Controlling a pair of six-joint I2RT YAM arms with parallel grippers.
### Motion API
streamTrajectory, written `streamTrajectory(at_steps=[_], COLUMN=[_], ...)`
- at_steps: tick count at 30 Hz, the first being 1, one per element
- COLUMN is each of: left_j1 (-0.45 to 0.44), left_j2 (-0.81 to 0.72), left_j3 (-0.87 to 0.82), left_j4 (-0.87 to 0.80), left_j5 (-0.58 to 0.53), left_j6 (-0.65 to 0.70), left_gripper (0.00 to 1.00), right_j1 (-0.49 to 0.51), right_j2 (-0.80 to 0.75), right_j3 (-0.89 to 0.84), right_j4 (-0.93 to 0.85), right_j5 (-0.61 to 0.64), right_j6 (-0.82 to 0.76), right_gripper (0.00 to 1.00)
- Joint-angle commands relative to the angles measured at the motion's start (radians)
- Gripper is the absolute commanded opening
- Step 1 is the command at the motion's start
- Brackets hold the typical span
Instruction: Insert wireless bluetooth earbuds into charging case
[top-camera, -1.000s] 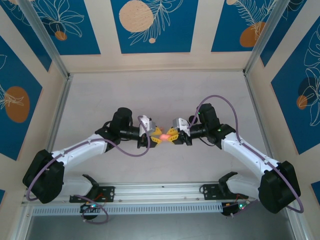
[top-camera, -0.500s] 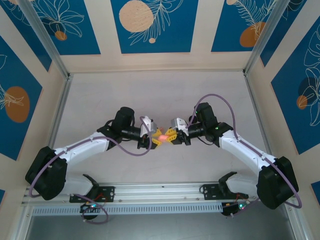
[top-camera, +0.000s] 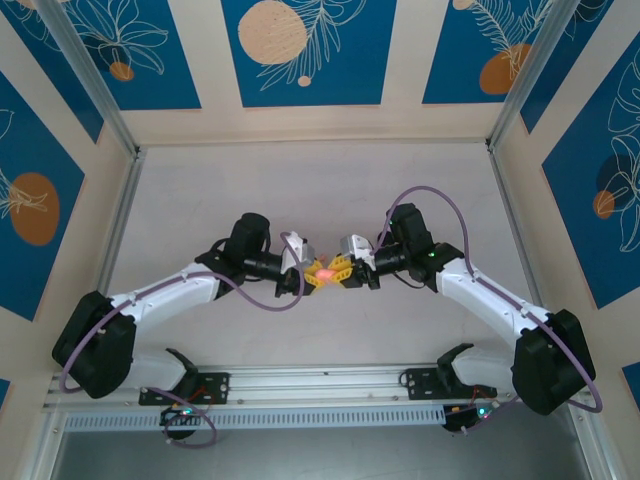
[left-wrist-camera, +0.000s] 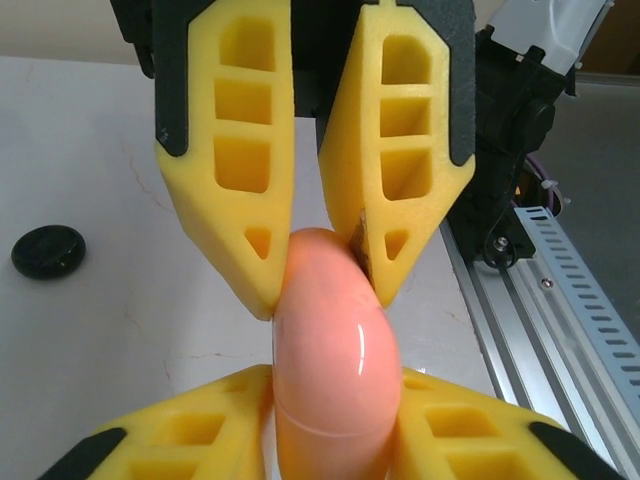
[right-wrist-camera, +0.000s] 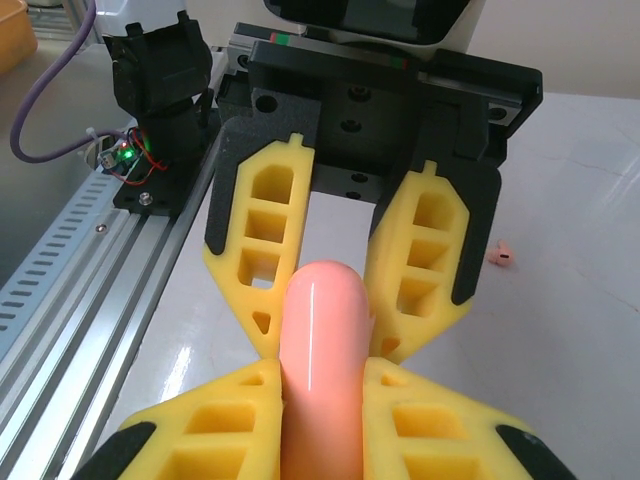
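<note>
A glossy pink charging case (top-camera: 326, 272) hangs above the table's middle, gripped from both ends. My left gripper (top-camera: 316, 273) is shut on one end and my right gripper (top-camera: 340, 270) on the other, so the yellow fingers meet tip to tip. In the left wrist view the case (left-wrist-camera: 330, 340) shows a thin seam, with the right gripper's fingers (left-wrist-camera: 400, 150) clamped on its far end. In the right wrist view the case (right-wrist-camera: 318, 340) stands between both pairs of fingers. One pale pink earbud (right-wrist-camera: 500, 255) lies on the table. The black earbuds are out of view.
A black disc (left-wrist-camera: 48, 251) rests on the pale table (top-camera: 200, 190), off to the left in the left wrist view. The aluminium rail (top-camera: 320, 385) runs along the near edge beside the arm bases. Patterned walls enclose the table on three sides.
The right arm has edged slightly to the left while holding the pink case, and the right gripper has closed in a little on the left one. The left gripper has closed a little further; the right grip is unchanged.
</note>
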Motion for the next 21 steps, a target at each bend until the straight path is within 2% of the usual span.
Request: streamTrajectory(at_steps=[1, 9, 16, 21], left_j1=[-0.009, -0.009, -0.009, -0.009], left_j2=[0.004, -0.015, -0.025, -0.029], left_j3=[0.03, 0.019, 0.013, 0.005], left_j4=[-0.005, 0.002, 0.0, -0.018], left_j5=[0.033, 0.029, 0.025, 0.004], left_j6=[0.028, 0.031, 0.032, 0.046], left_gripper=[0.26, 0.25, 0.25, 0.24], right_j1=[0.01, 0.006, -0.003, -0.04], right_j2=[0.008, 0.012, 0.022, 0.006], right_j3=[0.028, 0.024, 0.031, 0.024], right_j4=[0.004, 0.031, 0.056, 0.113], right_j5=[-0.034, 0.047, 0.121, 0.1], right_j6=[-0.013, 0.05, 0.104, 0.171], right_gripper=[0.2, 0.4, 0.44, 0.45])
